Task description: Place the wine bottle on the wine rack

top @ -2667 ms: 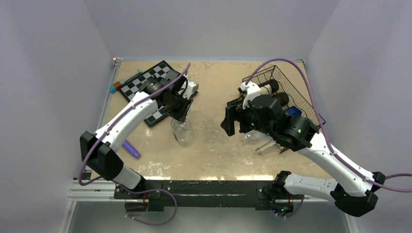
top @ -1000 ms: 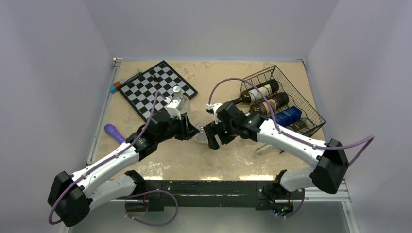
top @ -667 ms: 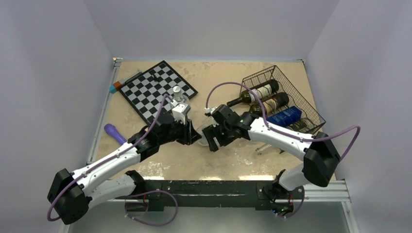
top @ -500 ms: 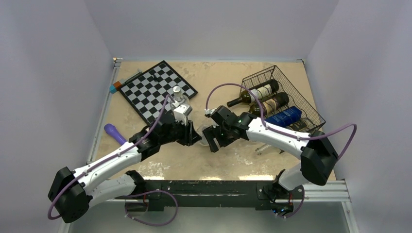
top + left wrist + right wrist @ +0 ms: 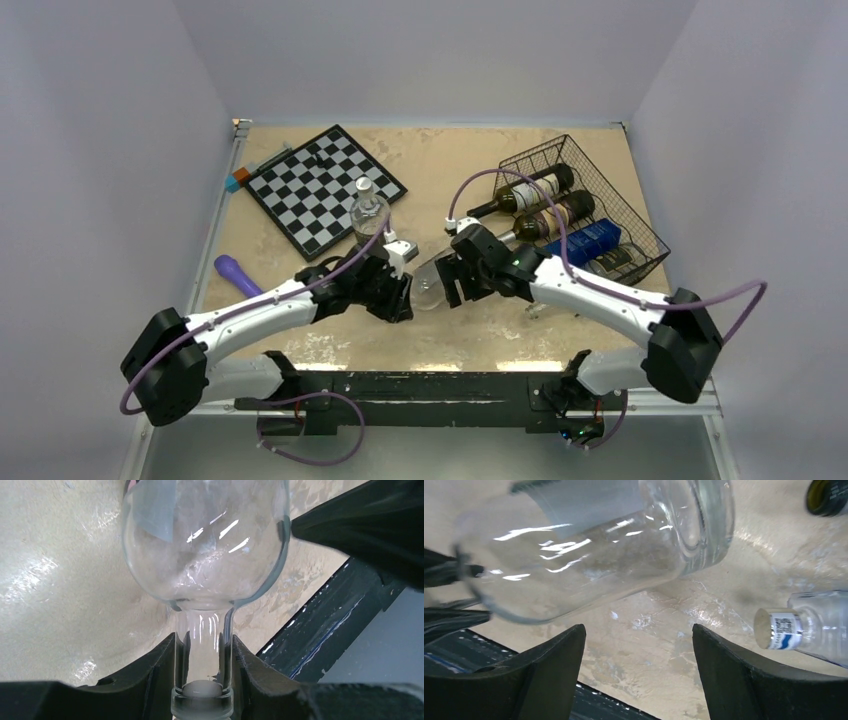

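left end effector [image 5: 204, 647] is clamped on the neck of the clear wine bottle [image 5: 205, 545], held sideways over the middle of the worktop [image 5: 450, 165], well left of the wine rack [image 5: 632, 215]. right end effector [image 5: 639, 645] gapes wide, empty, just beside the body. if left lets go before right grips, that slick glass drops.

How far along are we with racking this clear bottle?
Done: two dark bottles lie in the wine rack. In hand: left gripper clamps the neck of the clear bottle; right gripper open by its body, not gripping. Left: carry it over and rack it.
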Action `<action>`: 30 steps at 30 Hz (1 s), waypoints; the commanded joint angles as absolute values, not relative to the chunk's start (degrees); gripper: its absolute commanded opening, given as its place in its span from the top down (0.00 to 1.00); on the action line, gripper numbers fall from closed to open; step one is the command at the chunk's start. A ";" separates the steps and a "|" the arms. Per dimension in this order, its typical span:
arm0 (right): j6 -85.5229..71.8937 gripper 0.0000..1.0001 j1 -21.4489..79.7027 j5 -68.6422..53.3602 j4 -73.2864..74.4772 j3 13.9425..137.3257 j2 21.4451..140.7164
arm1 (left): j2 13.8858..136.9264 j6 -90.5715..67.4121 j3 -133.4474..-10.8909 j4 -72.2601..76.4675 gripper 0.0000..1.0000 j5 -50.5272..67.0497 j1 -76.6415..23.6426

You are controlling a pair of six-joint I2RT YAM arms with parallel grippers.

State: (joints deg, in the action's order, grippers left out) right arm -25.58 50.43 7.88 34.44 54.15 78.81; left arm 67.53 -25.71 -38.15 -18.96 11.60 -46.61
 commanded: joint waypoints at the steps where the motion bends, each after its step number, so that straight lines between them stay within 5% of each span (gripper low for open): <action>1: -26.98 0.18 50.26 12.24 29.48 53.89 70.83 | 72.55 -24.61 -40.79 -21.28 1.00 8.66 -46.73; 21: -26.98 0.16 50.28 14.67 32.02 53.09 60.87 | 82.99 -23.25 -39.62 -9.69 1.00 -7.19 -55.37; 30: -27.08 0.16 50.25 15.23 33.08 52.91 59.21 | 86.18 -21.87 -41.57 -8.98 0.60 -9.12 -55.37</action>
State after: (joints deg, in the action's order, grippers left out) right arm -26.04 50.43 13.02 32.80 53.12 61.01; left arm 84.25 -23.66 -40.18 -11.70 -4.67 -55.59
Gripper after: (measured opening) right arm 0.841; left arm 0.423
